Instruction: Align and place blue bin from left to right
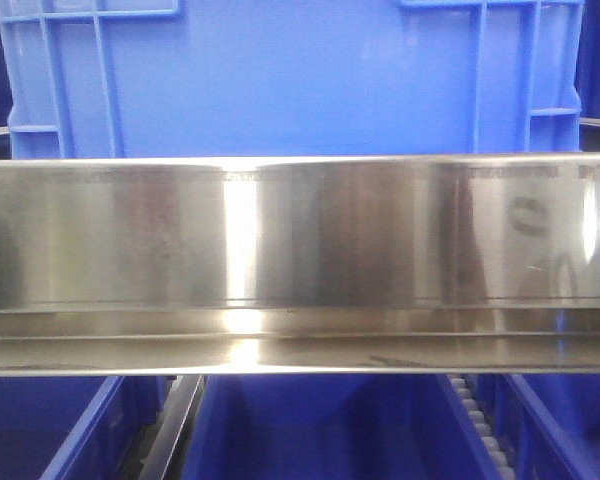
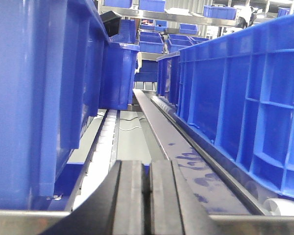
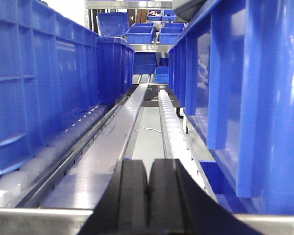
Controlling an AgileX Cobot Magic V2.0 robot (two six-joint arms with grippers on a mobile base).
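Note:
A large bright-blue bin [image 1: 300, 80] with a smooth panel and ribbed corners fills the top of the front view, standing behind a steel rail [image 1: 300, 250]. In the left wrist view its ribbed side [image 2: 245, 98] runs along the right; in the right wrist view the ribbed side [image 3: 39, 88] runs along the left. My left gripper [image 2: 147, 169] is shut with nothing between its fingers, low in the gap beside the bin. My right gripper [image 3: 148, 166] is also shut and empty, in the gap on the bin's other side. Neither touches the bin.
Another blue bin [image 2: 34, 98] walls the left of the left wrist view, and one [image 3: 250, 93] walls the right of the right wrist view. Roller tracks [image 3: 174, 132] and steel rails [image 2: 161, 127] run ahead. More blue bins [image 3: 144, 34] sit on far shelves and below [image 1: 330, 430].

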